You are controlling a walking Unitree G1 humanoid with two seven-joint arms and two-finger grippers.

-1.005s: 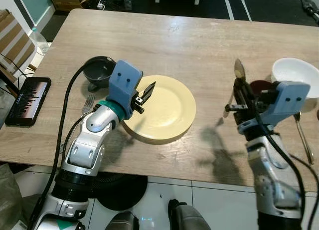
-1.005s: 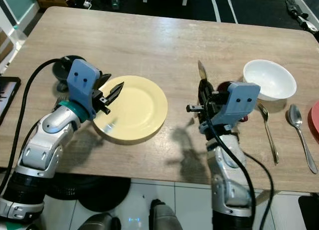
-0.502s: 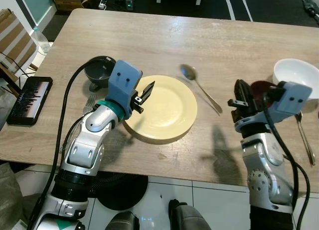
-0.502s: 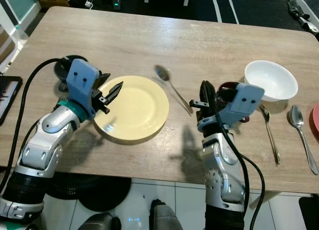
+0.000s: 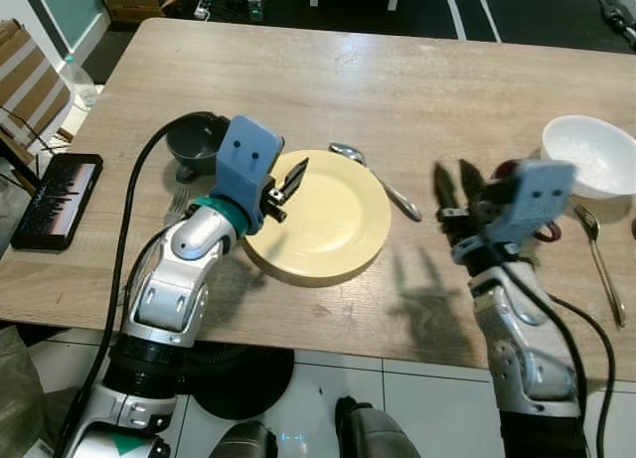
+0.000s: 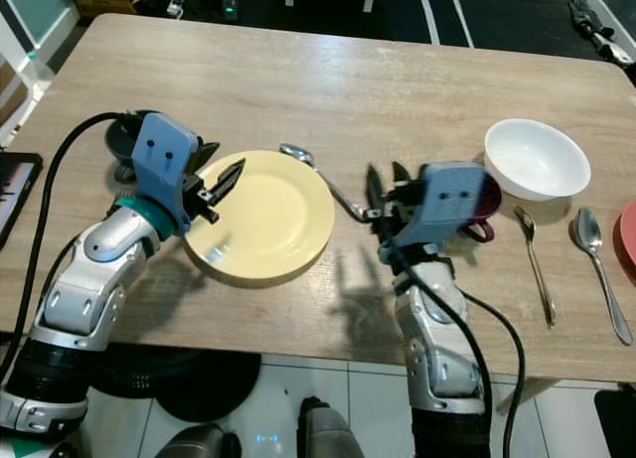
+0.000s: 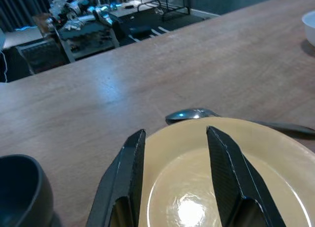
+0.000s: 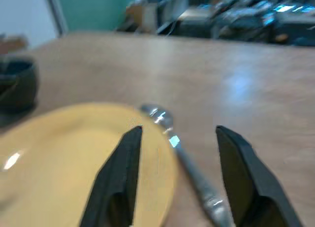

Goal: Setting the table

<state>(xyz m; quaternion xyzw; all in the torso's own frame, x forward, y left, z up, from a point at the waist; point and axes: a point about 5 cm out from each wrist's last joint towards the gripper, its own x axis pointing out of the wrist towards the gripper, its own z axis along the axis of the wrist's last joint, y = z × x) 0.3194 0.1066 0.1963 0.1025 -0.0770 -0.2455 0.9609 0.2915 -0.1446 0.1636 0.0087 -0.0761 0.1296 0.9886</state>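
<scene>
One wooden table (image 5: pixel 397 80), yellow plate (image 5: pixel 323 220) near its front edge. Left gripper (image 5: pixel 288 187) spread, empty, over plate's left rim. Right gripper (image 5: pixel 455 188) open, empty, right of plate. Spoon (image 5: pixel 376 180) flat, touching plate's far-right rim. Risk: spoon nudged askew if right gripper sweeps low.

Bare wood spans the table's (image 5: pixel 417 71) far half. Near the front edge, the yellow plate (image 5: pixel 333 225) and spoon (image 5: pixel 378 180) block the middle; a dark mug (image 5: pixel 196 145) crowds the left, a white bowl (image 5: pixel 591 155) the right.
</scene>
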